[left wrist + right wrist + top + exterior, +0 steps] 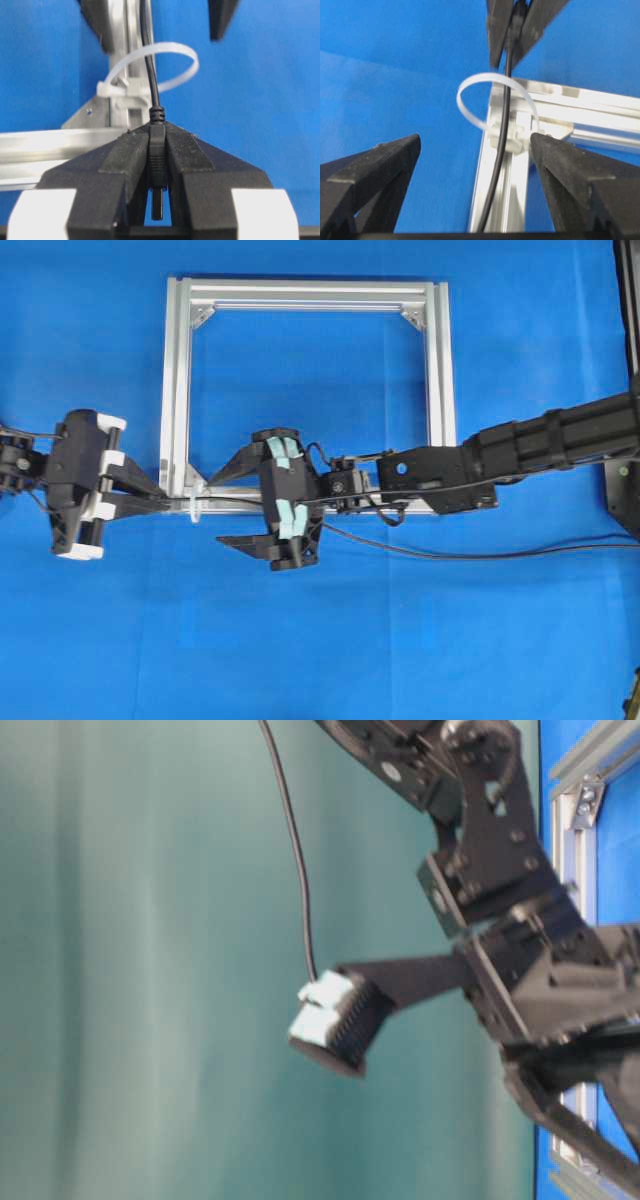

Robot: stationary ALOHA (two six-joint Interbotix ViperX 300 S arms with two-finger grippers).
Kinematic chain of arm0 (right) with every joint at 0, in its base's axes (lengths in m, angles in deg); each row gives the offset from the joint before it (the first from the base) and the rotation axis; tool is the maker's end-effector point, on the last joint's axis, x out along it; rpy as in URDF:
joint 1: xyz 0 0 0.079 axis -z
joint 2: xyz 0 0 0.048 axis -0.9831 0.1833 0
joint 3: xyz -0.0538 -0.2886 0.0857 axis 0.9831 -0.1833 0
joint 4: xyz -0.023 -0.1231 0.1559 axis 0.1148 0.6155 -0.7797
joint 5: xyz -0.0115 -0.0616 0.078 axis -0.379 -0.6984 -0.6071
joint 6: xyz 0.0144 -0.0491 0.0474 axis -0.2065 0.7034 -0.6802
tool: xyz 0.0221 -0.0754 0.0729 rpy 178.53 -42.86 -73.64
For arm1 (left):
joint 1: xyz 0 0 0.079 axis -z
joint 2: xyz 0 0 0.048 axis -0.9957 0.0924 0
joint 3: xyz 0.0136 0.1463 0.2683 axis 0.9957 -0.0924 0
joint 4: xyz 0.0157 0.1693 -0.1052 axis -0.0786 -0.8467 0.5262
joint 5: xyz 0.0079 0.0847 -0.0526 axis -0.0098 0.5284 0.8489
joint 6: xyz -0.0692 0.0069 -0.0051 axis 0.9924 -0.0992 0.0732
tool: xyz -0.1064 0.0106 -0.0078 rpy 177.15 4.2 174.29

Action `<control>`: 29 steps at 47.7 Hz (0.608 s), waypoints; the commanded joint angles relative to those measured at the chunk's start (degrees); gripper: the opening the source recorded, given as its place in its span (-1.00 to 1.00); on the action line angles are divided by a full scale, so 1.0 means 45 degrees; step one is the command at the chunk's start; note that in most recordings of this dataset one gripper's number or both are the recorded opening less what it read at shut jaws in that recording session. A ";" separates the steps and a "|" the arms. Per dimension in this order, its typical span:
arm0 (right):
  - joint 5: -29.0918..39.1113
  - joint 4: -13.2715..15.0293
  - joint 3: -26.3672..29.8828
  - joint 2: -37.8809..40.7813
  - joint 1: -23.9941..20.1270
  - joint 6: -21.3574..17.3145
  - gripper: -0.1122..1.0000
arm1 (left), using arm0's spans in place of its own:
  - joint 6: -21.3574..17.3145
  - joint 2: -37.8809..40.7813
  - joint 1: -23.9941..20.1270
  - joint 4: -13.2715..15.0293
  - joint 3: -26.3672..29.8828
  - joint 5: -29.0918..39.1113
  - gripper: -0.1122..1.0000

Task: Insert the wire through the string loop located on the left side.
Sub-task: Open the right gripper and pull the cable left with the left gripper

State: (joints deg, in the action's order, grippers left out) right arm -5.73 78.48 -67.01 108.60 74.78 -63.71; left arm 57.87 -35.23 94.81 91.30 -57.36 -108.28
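The wire is through the string loop

The left gripper (157, 165) pinches the wire (147, 60) past the string loop (175, 52), so the right gripper (245, 502), beside the loop, spreads wide and lets go.

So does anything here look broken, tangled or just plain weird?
Nothing stands out. The wire runs through the string loop on the silver frame; the left gripper pinches its plug, and the right gripper stands open around the wire, not touching it.
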 commanded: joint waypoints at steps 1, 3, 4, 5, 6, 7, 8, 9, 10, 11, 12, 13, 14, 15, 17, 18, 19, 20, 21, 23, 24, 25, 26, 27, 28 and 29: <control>-0.0078 0.0020 -0.0254 -0.0879 -0.0039 -0.0020 0.85 | 0.0020 -0.0996 -0.0039 -0.0020 0.0078 0.1250 -0.71; -0.0078 0.0020 -0.0449 -0.1035 -0.0039 -0.0020 0.85 | 0.0020 -0.1445 -0.0039 -0.0020 0.0078 0.1855 -0.71; -0.0078 0.0020 -0.0566 -0.1094 -0.0039 -0.0020 0.85 | 0.0039 -0.1680 -0.0039 -0.0020 0.0078 0.2109 -0.71; -0.0078 0.0020 -0.0664 -0.1172 -0.0039 -0.0020 0.85 | 0.0039 -0.1895 -0.0039 -0.0020 0.0059 0.2363 -0.71; -0.0078 0.0020 -0.0762 -0.1250 -0.0039 -0.0020 0.85 | 0.0059 -0.2207 -0.0039 -0.0020 0.0059 0.2715 -0.71; -0.0078 0.0020 -0.0898 -0.1328 -0.0039 0.0000 0.85 | 0.0078 -0.2422 -0.0039 -0.0020 0.0020 0.2910 -0.71; -0.0078 0.0020 -0.0996 -0.1426 -0.0039 -0.0020 0.85 | 0.0078 -0.2617 -0.0039 -0.0020 0.0020 0.3125 -0.71; -0.0098 0.0020 -0.1133 -0.1504 -0.0039 -0.0020 0.85 | 0.0117 -0.2793 -0.0039 -0.0020 0.0000 0.3320 -0.71; -0.0117 0.0020 -0.1309 -0.1621 -0.0039 0.0000 0.85 | 0.0137 -0.2988 -0.0039 -0.0020 -0.0020 0.3516 -0.71; -0.0117 0.0020 -0.1445 -0.1719 -0.0039 -0.0020 0.85 | 0.0195 -0.3164 -0.0039 -0.0020 -0.0039 0.3711 -0.71; -0.0137 0.0020 -0.1543 -0.1777 -0.0039 -0.0020 0.85 | 0.0234 -0.3320 -0.0039 -0.0020 -0.0059 0.3887 -0.71; -0.0156 0.0020 -0.1641 -0.1875 -0.0039 -0.0020 0.85 | 0.0293 -0.3477 -0.0039 -0.0020 -0.0078 0.4043 -0.71; -0.0156 0.0020 -0.1777 -0.1953 -0.0039 0.0000 0.85 | 0.0371 -0.3633 -0.0039 -0.0020 -0.0117 0.4219 -0.71; -0.0176 0.0020 -0.1855 -0.2031 -0.0039 -0.0020 0.85 | 0.0508 -0.3828 -0.0039 -0.0020 -0.0137 0.4492 -0.71; -0.0195 0.0020 -0.2031 -0.2168 -0.0039 -0.0020 0.85 | 0.0684 -0.4082 -0.0039 -0.0020 -0.0195 0.4844 -0.71; -0.0215 0.0020 -0.2090 -0.2227 -0.0039 0.0000 0.85 | 0.0781 -0.4180 -0.0039 -0.0020 -0.0215 0.5039 -0.71; -0.0254 0.0020 -0.2168 -0.2285 -0.0039 -0.0020 0.85 | 0.0879 -0.4258 -0.0039 -0.0020 -0.0234 0.5234 -0.71; -0.0293 0.0020 -0.2246 -0.2344 -0.0039 -0.0020 0.85 | 0.0977 -0.4355 -0.0039 -0.0020 -0.0254 0.5410 -0.71; -0.0312 0.0020 -0.2305 -0.2363 -0.0039 -0.0020 0.85 | 0.1094 -0.4453 -0.0039 -0.0020 -0.0273 0.5586 -0.71; -0.0352 0.0020 -0.2363 -0.2422 -0.0059 0.0000 0.85 | 0.1250 -0.4590 -0.0039 -0.0020 -0.0312 0.5918 -0.71; -0.0371 0.0020 -0.2383 -0.2422 -0.0039 0.0000 0.85 | 0.1348 -0.4668 -0.0039 -0.0020 -0.0332 0.6035 -0.71; -0.0371 0.0020 -0.2402 -0.2422 -0.0039 0.0000 0.85 | 0.1426 -0.4727 -0.0039 -0.0020 -0.0352 0.6113 -0.71; -0.0371 0.0020 -0.2402 -0.2422 -0.0039 0.0000 0.85 | 0.1543 -0.4805 -0.0039 -0.0059 -0.0352 0.6211 -0.71; -0.0371 0.0020 -0.2402 -0.2422 -0.0039 0.0000 0.85 | 0.1602 -0.4863 -0.0039 -0.0059 -0.0352 0.6211 -0.71; -0.0371 0.0020 -0.2383 -0.2422 -0.0039 0.0000 0.85 | 0.1602 -0.4883 -0.0039 -0.0039 -0.0352 0.6211 -0.71; -0.0371 0.0020 -0.2402 -0.2422 -0.0039 0.0020 0.85 | 0.1621 -0.4922 -0.0039 -0.0059 -0.0352 0.6211 -0.71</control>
State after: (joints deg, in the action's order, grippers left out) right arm -6.79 78.48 -78.17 99.81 74.78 -63.71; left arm 64.90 -56.85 94.81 91.21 -59.38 -80.59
